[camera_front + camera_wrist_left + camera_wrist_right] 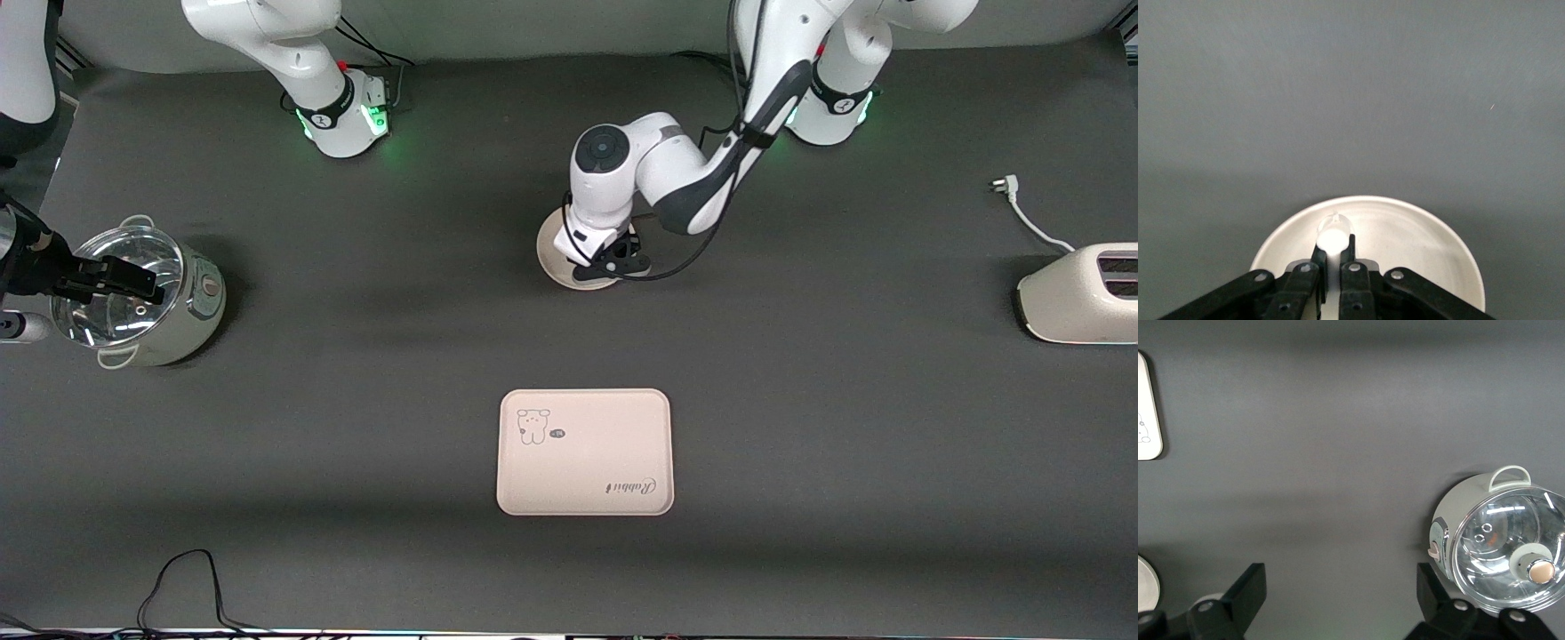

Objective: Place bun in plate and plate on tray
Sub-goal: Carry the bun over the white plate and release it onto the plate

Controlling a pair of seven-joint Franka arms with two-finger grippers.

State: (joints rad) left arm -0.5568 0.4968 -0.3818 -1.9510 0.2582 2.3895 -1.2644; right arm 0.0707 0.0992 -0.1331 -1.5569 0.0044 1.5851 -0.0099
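Both arms: glossy white shells w/ dark grey/black joint bands. Left arm (676, 169), upper centre-right of front frame: round grey cap on wrist joint, black cable looped along forearm. Right arm (293, 53), upper left: black ring at base, green LED glow, small red dot, black cables trailing. Left gripper (1335, 263), bottom of left wrist frame: matte black linkage bars w/ silver screws. Right gripper (1341, 593), bottom of right wrist frame: black blocky fingers, silver rivets.
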